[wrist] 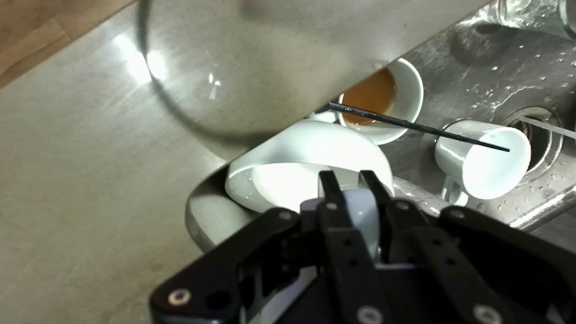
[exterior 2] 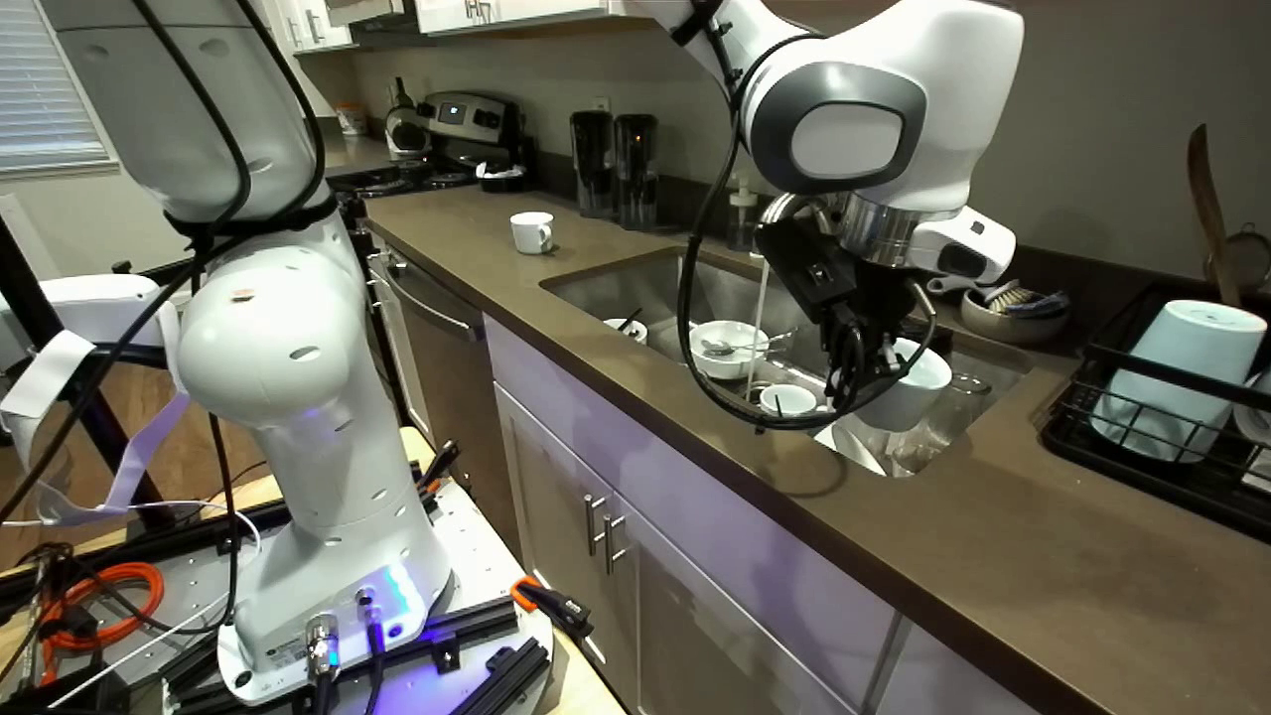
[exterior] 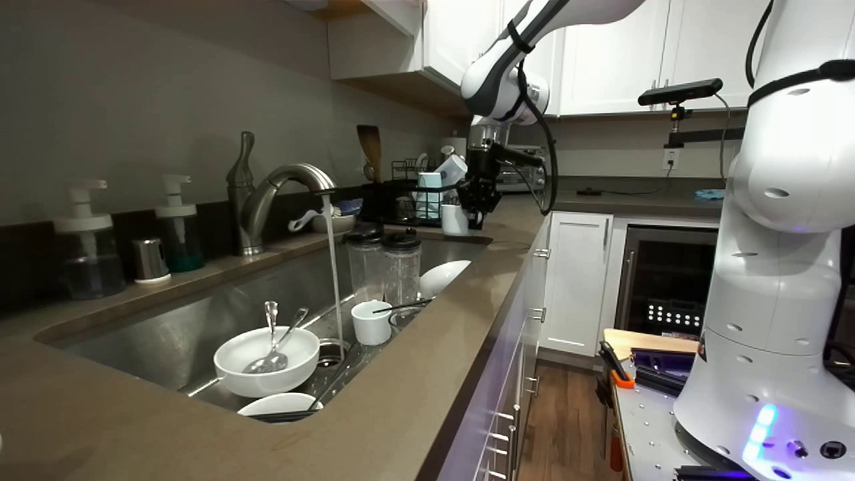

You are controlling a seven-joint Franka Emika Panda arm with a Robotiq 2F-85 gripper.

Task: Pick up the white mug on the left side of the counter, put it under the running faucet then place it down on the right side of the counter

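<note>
My gripper is shut on the handle of a white mug, held off the surface near the sink's far end in an exterior view. From the opposite side, the mug appears mouth up and slightly tilted, over the sink's right end. In the wrist view the handle sits between the fingers; the mug's body is mostly hidden. Water runs from the silver faucet, well apart from the mug. The brown-grey counter stretches right of the sink.
The sink holds a bowl with spoons, small cups, jars and a chopstick. Beyond it, right, stands a black drying rack with pale blue cups. Another white mug rests on the left counter.
</note>
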